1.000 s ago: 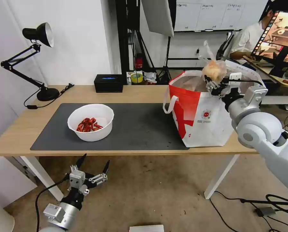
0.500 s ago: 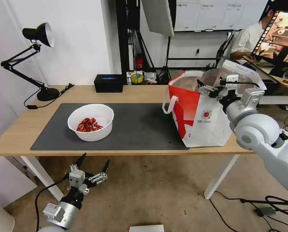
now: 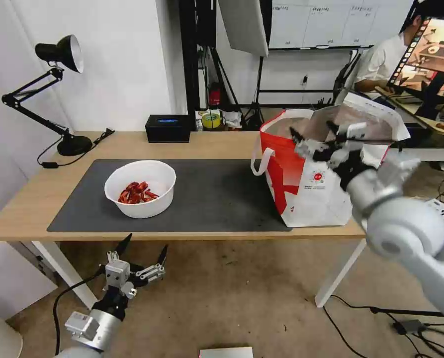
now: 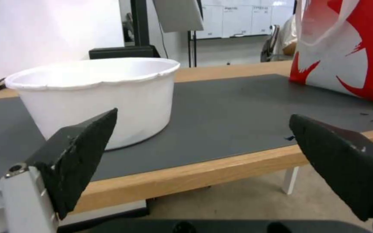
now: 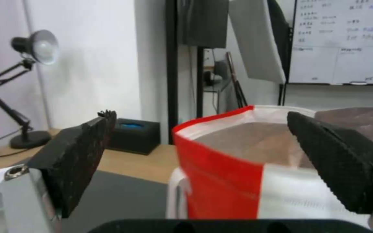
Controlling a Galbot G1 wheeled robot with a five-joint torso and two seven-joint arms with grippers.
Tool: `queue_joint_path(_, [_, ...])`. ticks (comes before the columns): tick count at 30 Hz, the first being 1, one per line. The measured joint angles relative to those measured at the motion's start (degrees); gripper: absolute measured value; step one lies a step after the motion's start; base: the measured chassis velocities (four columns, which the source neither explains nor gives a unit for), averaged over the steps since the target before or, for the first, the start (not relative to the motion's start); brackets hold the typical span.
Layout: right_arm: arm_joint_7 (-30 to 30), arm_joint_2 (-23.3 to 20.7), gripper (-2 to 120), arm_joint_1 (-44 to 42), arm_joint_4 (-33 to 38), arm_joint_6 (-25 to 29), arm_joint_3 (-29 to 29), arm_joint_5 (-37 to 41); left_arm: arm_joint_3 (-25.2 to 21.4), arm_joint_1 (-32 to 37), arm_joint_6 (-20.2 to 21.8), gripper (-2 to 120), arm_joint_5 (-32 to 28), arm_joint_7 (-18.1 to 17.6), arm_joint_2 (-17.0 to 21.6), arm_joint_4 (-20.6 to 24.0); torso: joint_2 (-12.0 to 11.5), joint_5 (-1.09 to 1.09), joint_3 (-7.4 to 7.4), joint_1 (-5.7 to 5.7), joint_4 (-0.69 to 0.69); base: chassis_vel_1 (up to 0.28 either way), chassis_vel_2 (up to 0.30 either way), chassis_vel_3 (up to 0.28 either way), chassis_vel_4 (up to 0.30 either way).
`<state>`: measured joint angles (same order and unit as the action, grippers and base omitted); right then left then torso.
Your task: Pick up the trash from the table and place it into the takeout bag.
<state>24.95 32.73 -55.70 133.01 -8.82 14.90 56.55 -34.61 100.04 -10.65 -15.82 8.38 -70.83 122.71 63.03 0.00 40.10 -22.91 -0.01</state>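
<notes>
A white round bowl (image 3: 139,189) with red shell scraps sits on the left half of the dark grey mat (image 3: 217,194) on the table (image 3: 28,199). The red-and-white takeout bag (image 3: 311,179) stands upright at the mat's right end. My right gripper (image 3: 313,133) hovers open and empty over the bag's near rim; the right wrist view looks past its gripper (image 5: 199,114) at the bag's mouth (image 5: 238,174). My left gripper (image 3: 142,247) is held open a little higher than the table's front edge, facing the bowl (image 4: 96,94) from just outside the edge.
A black desk lamp (image 3: 57,59) stands at the table's back left, with its cord trailing on the wood. A black rectangular box (image 3: 168,128) sits at the back edge. Monitors and a seated person are behind the bag, off the table.
The right gripper held the knotted clear bag over the takeout bag, then let it go. It now stands open and has drawn back toward the near rim. The left arm barely moved.
</notes>
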Motion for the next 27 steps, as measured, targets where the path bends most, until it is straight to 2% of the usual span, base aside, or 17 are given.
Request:
queue_joint_path(7, [-1.1, 1.6, 100, -11.6, 2.8, 2.7, 2.7, -7.0, -0.3, 0.1, -0.4, 100, -0.1, 0.0, -0.4, 0.0, 0.0, 0.00, 0.00, 0.00, 0.00, 0.000, 0.000, 0.000, 0.000])
queue_joint_path(14, [-3.4, 7.3, 100, -23.0, 1.9, 7.4, 3.2, -17.8, -0.5, 0.4, -0.7, 100, -0.2, 0.0, -0.8, 0.0, 0.0, 0.00, 0.00, 0.00, 0.00, 0.000, 0.000, 0.000, 0.000])
queue_joint_path(16, [-4.5, 10.0, 100, -27.7, 0.2, 10.3, 3.0, -22.6, -0.5, 0.4, -1.5, 100, -0.5, 0.0, -0.8, -0.4, 0.0, 0.00, 0.00, 0.00, 0.00, 0.000, 0.000, 0.000, 0.000])
queue_joint_path(19, [-4.8, 11.3, 100, -29.6, -0.7, 11.5, 2.8, -24.6, -0.5, 0.4, -1.6, 100, -0.6, 0.0, -0.7, -0.5, 0.0, 0.00, 0.00, 0.00, 0.01, 0.000, 0.000, 0.000, 0.000])
queue_joint_path(22, [-5.2, 14.5, 100, -33.6, -3.3, 14.1, 2.3, -29.0, -0.4, 0.2, -1.6, 100, -0.8, 0.0, -0.6, -0.9, 0.0, 0.00, 0.00, 0.00, 0.01, 0.000, 0.000, 0.000, 0.000])
queue_joint_path(27, [-5.8, 16.5, 100, -35.8, -5.4, 15.9, 1.5, -31.6, -0.2, 0.1, -1.6, 100, -0.8, 0.0, -0.6, -1.1, 0.0, 0.00, 0.00, 0.00, 0.01, 0.000, 0.000, 0.000, 0.000])
